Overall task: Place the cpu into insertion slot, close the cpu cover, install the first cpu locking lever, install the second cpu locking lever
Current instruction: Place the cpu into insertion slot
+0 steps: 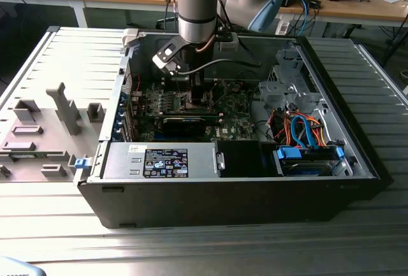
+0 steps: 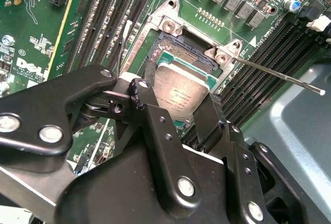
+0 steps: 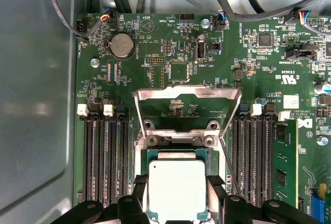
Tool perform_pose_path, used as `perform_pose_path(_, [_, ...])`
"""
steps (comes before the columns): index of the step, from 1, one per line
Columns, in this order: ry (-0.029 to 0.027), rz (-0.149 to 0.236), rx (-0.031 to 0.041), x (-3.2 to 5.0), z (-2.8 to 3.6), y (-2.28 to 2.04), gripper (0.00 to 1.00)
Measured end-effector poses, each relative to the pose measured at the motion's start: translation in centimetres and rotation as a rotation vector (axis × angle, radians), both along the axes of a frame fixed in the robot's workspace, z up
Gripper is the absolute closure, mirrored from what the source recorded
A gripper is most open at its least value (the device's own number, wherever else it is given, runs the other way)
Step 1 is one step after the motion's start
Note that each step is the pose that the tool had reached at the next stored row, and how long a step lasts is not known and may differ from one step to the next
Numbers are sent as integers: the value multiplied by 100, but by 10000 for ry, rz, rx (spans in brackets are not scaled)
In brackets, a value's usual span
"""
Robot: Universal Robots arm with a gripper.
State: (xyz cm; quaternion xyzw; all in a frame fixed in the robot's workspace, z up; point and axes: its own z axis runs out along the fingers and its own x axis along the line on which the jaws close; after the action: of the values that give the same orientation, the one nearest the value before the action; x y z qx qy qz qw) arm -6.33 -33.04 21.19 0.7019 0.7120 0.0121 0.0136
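In both wrist views my gripper (image 2: 178,107) (image 3: 177,195) is shut on the cpu (image 2: 182,93) (image 3: 177,185), a flat silver square with one black finger (image 2: 146,89) on each side. The chip sits level just over the insertion slot (image 2: 181,50), whose dark pin field (image 3: 176,153) shows past its far edge. The cpu cover (image 3: 186,93) is swung up and open behind the slot. One thin locking lever (image 2: 279,74) juts out beside the slot, away from the board. In the exterior view the gripper (image 1: 196,97) reaches down into the open computer case above the green board (image 1: 239,122).
Black memory slots (image 3: 106,157) (image 3: 253,151) flank the socket on both sides. A long black card (image 1: 185,122), a grey power supply (image 1: 159,161) and orange and blue drive cables (image 1: 305,132) fill the case (image 1: 223,206). Grey plastic fixtures (image 1: 64,107) stand at the exterior view's left.
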Motion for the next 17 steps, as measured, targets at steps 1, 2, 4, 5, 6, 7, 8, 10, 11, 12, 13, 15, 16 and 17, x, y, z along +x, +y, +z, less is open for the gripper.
perform_pose_path(1, [0,0,0,0,-2,0,46])
perform_pose_path(2, [0,0,0,0,-3,0,46])
perform_pose_path(4, [0,0,0,1,-7,0,46])
perform_pose_path(5, [0,0,0,1,-8,0,46])
perform_pose_path(6, [0,0,0,2,-10,0,46])
perform_pose_path(7, [0,0,0,2,-11,0,46])
perform_pose_path(8, [-1,0,1,2,-14,0,46])
perform_pose_path(10, [0,0,0,1,-20,-2,46])
perform_pose_path(11, [0,1,0,2,-24,-4,46])
perform_pose_path(12, [-1,0,-5,1,-28,-8,46])
perform_pose_path(13, [-1,-1,-18,-2,-29,-10,46])
perform_pose_path(15, [0,-1,-63,-25,-31,-21,46])
perform_pose_path(16, [-2,1,-74,-29,-36,-24,46])
perform_pose_path(17, [0,1,-77,-29,-46,-25,46])
